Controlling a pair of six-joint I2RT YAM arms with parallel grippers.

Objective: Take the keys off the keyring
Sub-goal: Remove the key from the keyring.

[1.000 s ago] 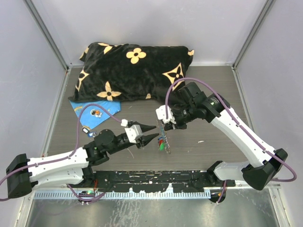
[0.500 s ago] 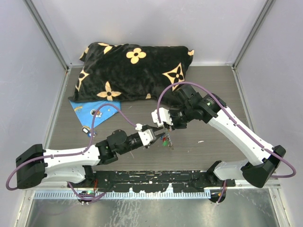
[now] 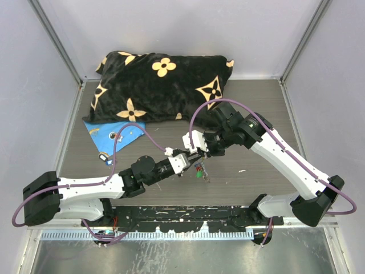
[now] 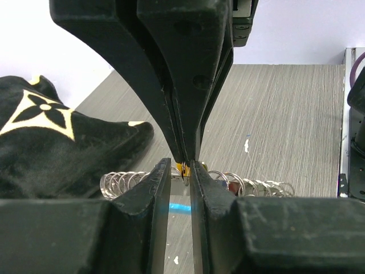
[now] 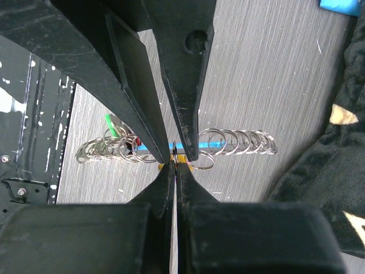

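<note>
The keyring [image 5: 239,141] is a row of grey metal rings with a light-blue section [image 4: 179,206], and it hangs level above the table. My right gripper [image 5: 174,168] is shut on one ring at the middle, where a small yellow piece [image 4: 183,168] shows. Keys with green [image 5: 108,123] and red heads bunch at one end of the keyring; in the top view they [image 3: 198,170] hang below the two grippers. My left gripper [image 4: 181,166] meets the right gripper tip to tip. Its jaws are a narrow gap apart, one on each side of the same ring. In the top view the left gripper [image 3: 192,161] sits just below the right gripper [image 3: 198,153].
A black pillow [image 3: 159,85] with tan flower marks lies across the back of the table. A blue flat sheet [image 3: 111,137] lies at the left, in front of the pillow. A black rail [image 3: 182,216] runs along the near edge.
My left arm has reached right to the keyring, and its jaws have narrowed from partly open to a thin gap around a ring. My right gripper still holds the ring, shifted slightly.
</note>
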